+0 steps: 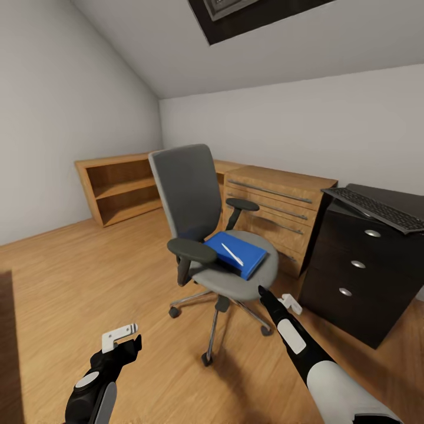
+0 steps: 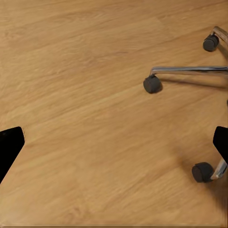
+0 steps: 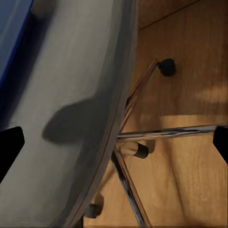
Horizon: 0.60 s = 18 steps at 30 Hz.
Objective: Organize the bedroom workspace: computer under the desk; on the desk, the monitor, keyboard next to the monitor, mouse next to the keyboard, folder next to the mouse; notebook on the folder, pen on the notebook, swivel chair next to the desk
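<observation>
A grey swivel chair [image 1: 188,200] stands in the middle of the wooden floor. On its seat lies a blue folder [image 1: 238,253] with a white pen [image 1: 232,254] on top. A black keyboard [image 1: 377,209] rests on a black drawer cabinet [image 1: 359,271] at the right. My right gripper [image 1: 265,293] is open just above the seat's front edge; its wrist view looks down on the seat [image 3: 71,118] and a corner of the folder [image 3: 12,28]. My left gripper [image 1: 131,344] hangs open low over the floor, left of the chair's base [image 2: 152,84].
A wooden dresser [image 1: 277,206] and a low open shelf [image 1: 121,188] line the back wall behind the chair. The chair's chrome legs and casters [image 3: 166,66] spread over the floor. A dark furniture edge [image 1: 6,341] shows at the far left.
</observation>
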Motion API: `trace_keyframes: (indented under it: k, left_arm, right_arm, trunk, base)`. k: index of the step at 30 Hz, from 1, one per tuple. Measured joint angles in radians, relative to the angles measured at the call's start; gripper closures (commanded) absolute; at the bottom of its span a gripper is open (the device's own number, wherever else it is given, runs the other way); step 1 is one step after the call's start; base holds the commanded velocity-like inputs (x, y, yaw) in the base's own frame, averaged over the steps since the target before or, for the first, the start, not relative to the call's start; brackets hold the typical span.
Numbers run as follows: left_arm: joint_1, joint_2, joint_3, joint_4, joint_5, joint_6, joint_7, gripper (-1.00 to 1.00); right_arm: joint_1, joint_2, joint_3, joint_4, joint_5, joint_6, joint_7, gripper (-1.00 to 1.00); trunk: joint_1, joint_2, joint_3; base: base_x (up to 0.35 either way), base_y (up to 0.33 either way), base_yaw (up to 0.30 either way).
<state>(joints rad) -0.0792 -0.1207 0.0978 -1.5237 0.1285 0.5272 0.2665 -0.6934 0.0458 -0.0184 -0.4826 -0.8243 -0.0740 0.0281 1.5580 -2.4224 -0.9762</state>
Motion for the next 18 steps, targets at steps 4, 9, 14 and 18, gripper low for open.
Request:
trace_keyframes:
  k: [4, 9, 14, 18]
  left_arm:
    - [0.000, 0.000, 0.000, 0.000, 0.000, 0.000, 0.000, -1.00]
    - [0.000, 0.000, 0.000, 0.000, 0.000, 0.000, 0.000, -1.00]
    - [0.000, 0.000, 0.000, 0.000, 0.000, 0.000, 0.000, -1.00]
    - [0.000, 0.000, 0.000, 0.000, 0.000, 0.000, 0.000, -1.00]
  right_arm:
    - [0.000, 0.001, 0.001, 0.001, 0.001, -0.002, 0.003, -1.00]
    - [0.002, 0.002, 0.004, 0.025, 0.001, 0.000, 0.089, -1.00]
    - [0.014, 0.002, 0.006, 0.025, 0.000, 0.011, 0.159, -1.00]
    - [0.015, 0.003, 0.007, 0.024, -0.001, 0.052, 0.167, -1.00]
  trunk:
    - [0.000, 0.000, 0.000]
    - [0.000, 0.000, 0.000]
    - [0.000, 0.000, 0.000]
    - [0.000, 0.000, 0.000]
  base:
    - [-0.028, 0.000, 0.000]
    - [-0.003, 0.000, 0.000]
    - [0.000, 0.000, 0.000]
    - [0.000, 0.000, 0.000]
